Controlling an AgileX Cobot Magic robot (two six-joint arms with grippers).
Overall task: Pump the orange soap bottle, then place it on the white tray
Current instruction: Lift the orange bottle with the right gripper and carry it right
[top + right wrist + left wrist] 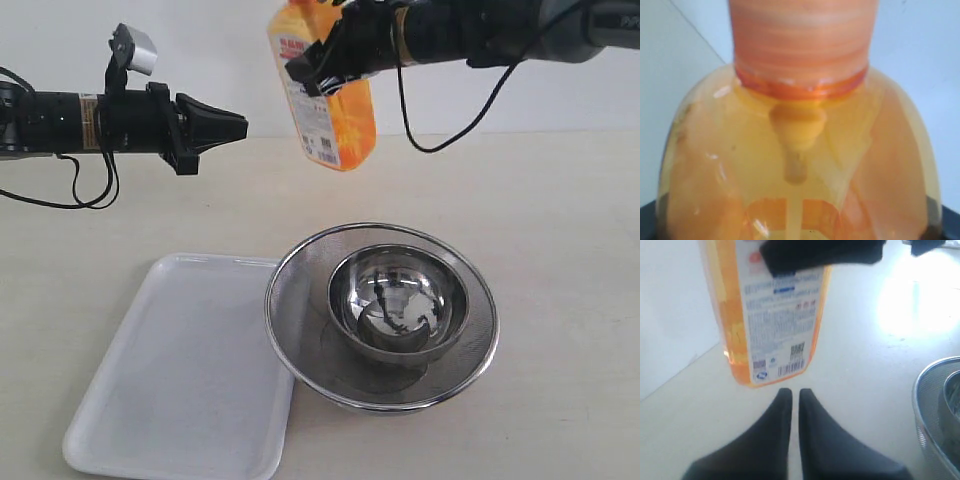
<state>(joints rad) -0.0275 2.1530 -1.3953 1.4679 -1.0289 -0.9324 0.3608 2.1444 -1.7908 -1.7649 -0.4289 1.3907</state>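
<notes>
Table (560,200): bowl (445,300) inside strainer (300,305); orange soap bottle (348,125) holds liquid.

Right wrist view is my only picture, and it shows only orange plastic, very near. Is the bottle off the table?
Observer: Yes. The right hand holds the tall translucent orange soap bottle in the air, slightly tilted.
Operator: Where is the tray?
Observer: The flat rectangular white tray lies at the front, left of the round steel mesh strainer.
Operator: And the left hand?
Observer: The left hand is shut and empty, pointing towards the bottle's lower end.
</notes>
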